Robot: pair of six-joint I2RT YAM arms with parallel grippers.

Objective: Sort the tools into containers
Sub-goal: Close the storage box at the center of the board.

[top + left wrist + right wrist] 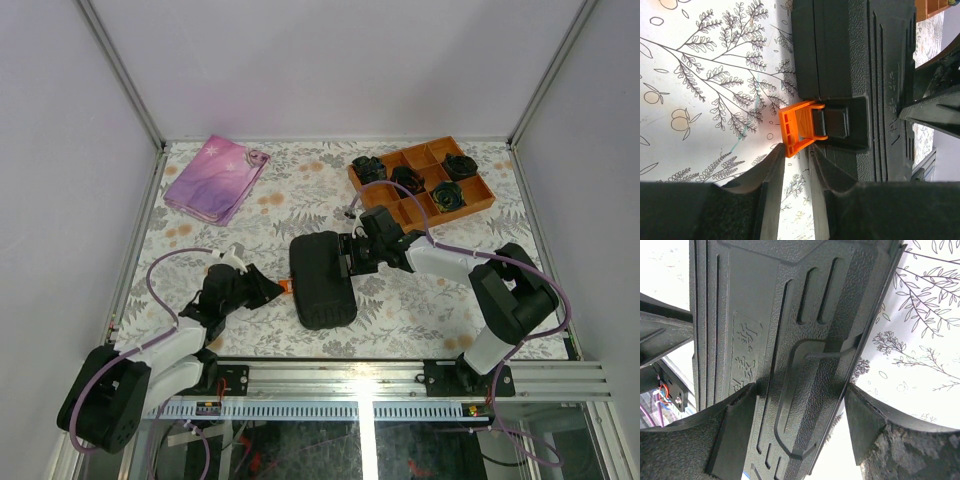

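Observation:
The black tool case [322, 280] lies closed in the middle of the table. No tools show in any view. My left gripper [274, 290] sits at the case's left side. In the left wrist view its fingertips [776, 159] are slightly apart at the lower end of the orange tab [797, 127] that hangs off the case [860, 60]. My right gripper [352, 255] is over the case's right edge with jaws wide. In the right wrist view one finger [737, 425] rests on the textured lid [790, 300], and the other finger [865, 420] stands just outside the edge.
An orange divided tray [480, 203] with several black rosette bundles stands at the back right. A pink-purple fabric pouch [215, 178] lies at the back left. Metal frame posts and white walls close in the table on three sides.

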